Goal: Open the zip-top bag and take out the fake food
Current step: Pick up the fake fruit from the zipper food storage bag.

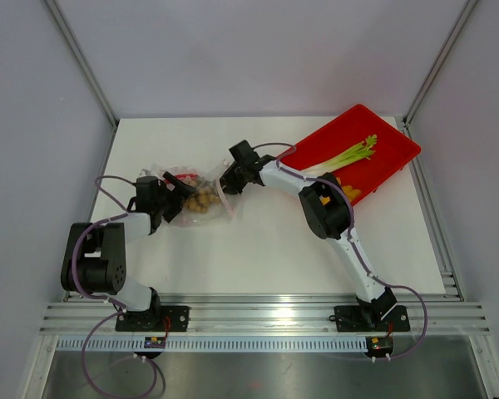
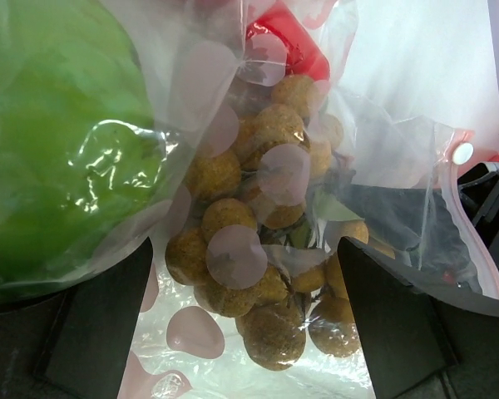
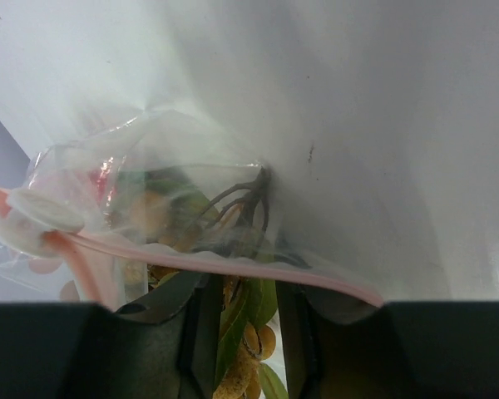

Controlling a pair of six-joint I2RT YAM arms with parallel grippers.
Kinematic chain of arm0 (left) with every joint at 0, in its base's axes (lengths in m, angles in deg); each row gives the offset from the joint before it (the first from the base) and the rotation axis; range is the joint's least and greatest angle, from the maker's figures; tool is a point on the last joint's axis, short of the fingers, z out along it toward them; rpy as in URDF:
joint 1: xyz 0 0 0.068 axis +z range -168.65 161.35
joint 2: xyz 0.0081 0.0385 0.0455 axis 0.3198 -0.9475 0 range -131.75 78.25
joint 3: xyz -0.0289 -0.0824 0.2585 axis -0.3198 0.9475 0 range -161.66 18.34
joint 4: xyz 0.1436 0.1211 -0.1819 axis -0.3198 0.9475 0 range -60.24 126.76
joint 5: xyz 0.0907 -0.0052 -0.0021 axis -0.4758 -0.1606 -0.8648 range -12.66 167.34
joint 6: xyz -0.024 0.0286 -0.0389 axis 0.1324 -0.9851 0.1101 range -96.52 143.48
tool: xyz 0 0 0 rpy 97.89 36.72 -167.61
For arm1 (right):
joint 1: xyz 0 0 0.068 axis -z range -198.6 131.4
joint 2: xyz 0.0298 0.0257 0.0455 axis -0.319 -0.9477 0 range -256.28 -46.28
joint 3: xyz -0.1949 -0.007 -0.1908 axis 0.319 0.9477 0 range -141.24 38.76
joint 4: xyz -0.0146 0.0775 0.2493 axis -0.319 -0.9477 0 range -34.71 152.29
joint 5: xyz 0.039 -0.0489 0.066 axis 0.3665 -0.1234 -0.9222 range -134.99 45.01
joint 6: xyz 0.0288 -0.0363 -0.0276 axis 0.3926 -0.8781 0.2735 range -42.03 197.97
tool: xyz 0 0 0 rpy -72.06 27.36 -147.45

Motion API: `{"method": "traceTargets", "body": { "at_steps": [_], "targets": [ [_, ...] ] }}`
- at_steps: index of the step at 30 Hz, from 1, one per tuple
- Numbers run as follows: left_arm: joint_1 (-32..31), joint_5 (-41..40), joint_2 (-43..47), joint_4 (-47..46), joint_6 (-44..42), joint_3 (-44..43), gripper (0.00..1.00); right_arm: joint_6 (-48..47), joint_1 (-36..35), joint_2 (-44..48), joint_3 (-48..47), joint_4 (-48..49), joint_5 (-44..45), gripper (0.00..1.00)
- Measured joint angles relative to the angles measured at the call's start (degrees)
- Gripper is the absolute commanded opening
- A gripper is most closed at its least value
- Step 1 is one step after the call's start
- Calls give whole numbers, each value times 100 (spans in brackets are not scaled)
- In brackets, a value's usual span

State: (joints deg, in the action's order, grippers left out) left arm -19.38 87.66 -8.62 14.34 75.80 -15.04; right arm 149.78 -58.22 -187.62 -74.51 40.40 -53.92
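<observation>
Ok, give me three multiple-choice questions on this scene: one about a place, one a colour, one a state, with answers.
1. The celery stalk lies: A in the red tray; B in a bowl; C on the bare table.
2. The zip-top bag has a zip strip that is: A blue; B pink; C black.
3. The left pincer has its jaws: A pressed together; B spread wide; C out of view.
Answers: 1 A, the top view shows it on the tray's red floor. 2 B, the right wrist view shows a pink strip. 3 B, its fingers flank the tan balls, far apart.
</observation>
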Motion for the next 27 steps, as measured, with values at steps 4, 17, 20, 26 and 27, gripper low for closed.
{"method": "traceTargets", "body": {
  "at_steps": [4,17,20,26,27],
  "targets": [
    [9,-2,0,0,0,9,98,-13,0,-66,-90,-7,-39,19],
    [37,-162,271,-219,118,352,99,2,0,551,861,275,160,0],
    [37,-278,452,-221,160,490,99,-24,0,852,1158,297,251,0],
    [37,-483,621,-227,234,581,99,-142,0,1497,1652,343,404,0],
    [37,-501,621,-225,240,581,99,-173,0,1567,1672,343,415,0]
  ]
}}
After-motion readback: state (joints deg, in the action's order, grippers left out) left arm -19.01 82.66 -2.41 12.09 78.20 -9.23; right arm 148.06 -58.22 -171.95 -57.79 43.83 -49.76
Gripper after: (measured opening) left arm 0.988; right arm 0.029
